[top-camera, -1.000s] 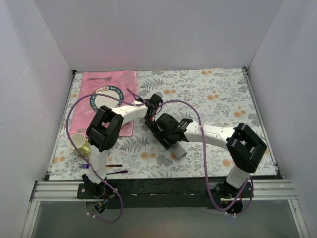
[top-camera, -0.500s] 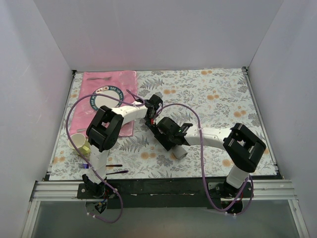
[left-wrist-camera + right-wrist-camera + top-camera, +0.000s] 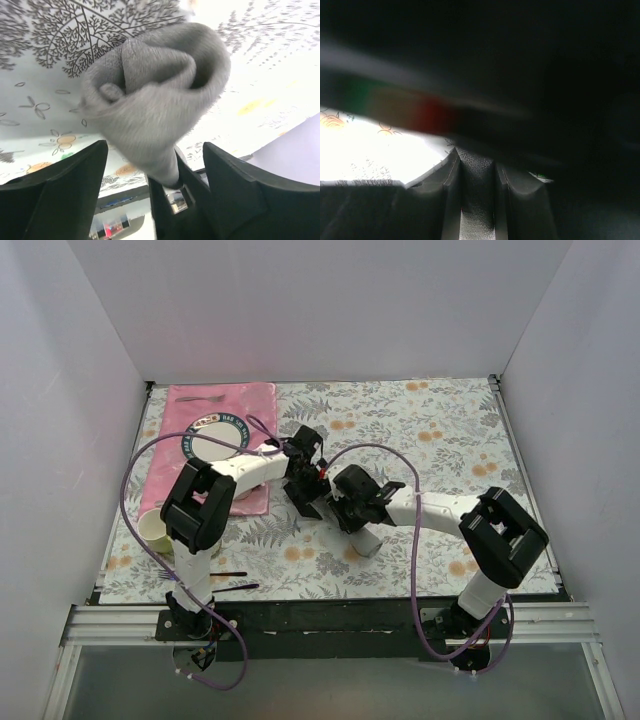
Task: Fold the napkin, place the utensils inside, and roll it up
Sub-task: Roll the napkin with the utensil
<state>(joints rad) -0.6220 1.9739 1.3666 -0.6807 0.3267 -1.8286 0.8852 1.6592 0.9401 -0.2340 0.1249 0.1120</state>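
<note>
Near edge, by the left arm's base: thin black utensil (image 3: pixel 236 587) flat on the floral table cover (image 3: pixel 440 430). Just beyond, left: pale cup (image 3: pixel 153 527), partly hidden behind the arm.

Mid-table: the napkin (image 3: pixel 150 100), grey, already rolled into a loose tube. One end seemingly raised, the other pointing toward the near edge. Right gripper (image 3: pixel 476 192) apparently clamped on the tube's middle, textured cloth pinched between the fingers. Left gripper (image 3: pixel 155 150) released, fingers spread wide on either side of the roll's open mouth, touching nothing. No utensils visible in that mouth; impossible to tell whether tucked deeper inside.

Judged soft, light and springy: likely to unroll or sag once let go, no risk of breaking. Best gripped across the middle of the tube, over all the layers and the loose outer edge, not at the flared end.

Farther back, left: pink placemat (image 3: pixel 250 405) bearing a dark-rimmed plate (image 3: pixel 210 445).
</note>
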